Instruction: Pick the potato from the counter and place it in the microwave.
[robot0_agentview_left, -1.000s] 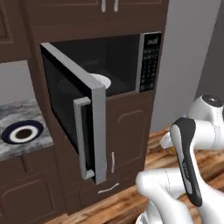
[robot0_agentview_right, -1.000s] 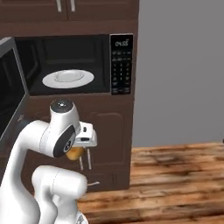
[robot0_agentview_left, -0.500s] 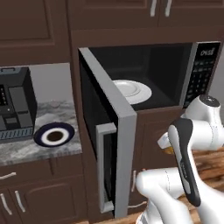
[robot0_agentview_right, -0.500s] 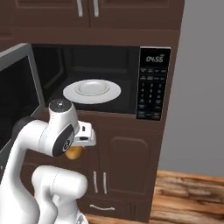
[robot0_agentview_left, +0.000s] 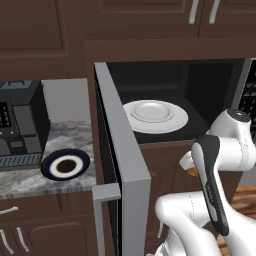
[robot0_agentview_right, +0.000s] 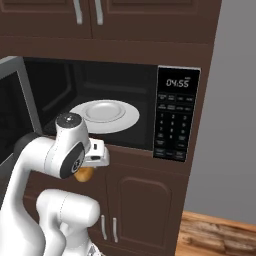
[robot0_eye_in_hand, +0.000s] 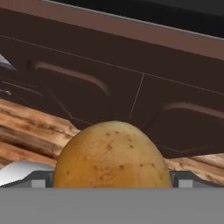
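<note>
The potato (robot0_eye_in_hand: 113, 155) sits low centre in the hand view, pinched between the two fingers of the hand (robot0_agentview_right: 86, 170), so I judge the pick done and the carry in hand. In the right base view the potato (robot0_agentview_right: 84, 174) shows as an orange-tan lump under the wrist, left of centre, below the sill of the microwave (robot0_agentview_right: 125, 75) and in front of the dark cabinet doors (robot0_agentview_right: 142, 205). In the left base view only a sliver of it peeks out at the right, beside the forearm.

The microwave door (robot0_agentview_left: 117, 165) stands swung wide, centre of the left base view. Inside, a white plate (robot0_agentview_right: 104, 116) lies on the black floor of the cavity, bare as far as I can see.

The hand view looks at cabinet fronts and wooden floor (robot0_eye_in_hand: 26, 131), not into the cavity; the dark opening is just at the top edge. My reading: the load is too low to enter.

Next move as I judge it: raise the hand above the sill, reach forward over the plate, lower, then release. Risks: clipping the sill, and the rounded potato rolling on the plate.

On the surface (robot0_agentview_left: 30, 175) at left stand a black coffee machine (robot0_agentview_left: 20, 125) and a dark-rimmed dish (robot0_agentview_left: 65, 164), neither involved.
</note>
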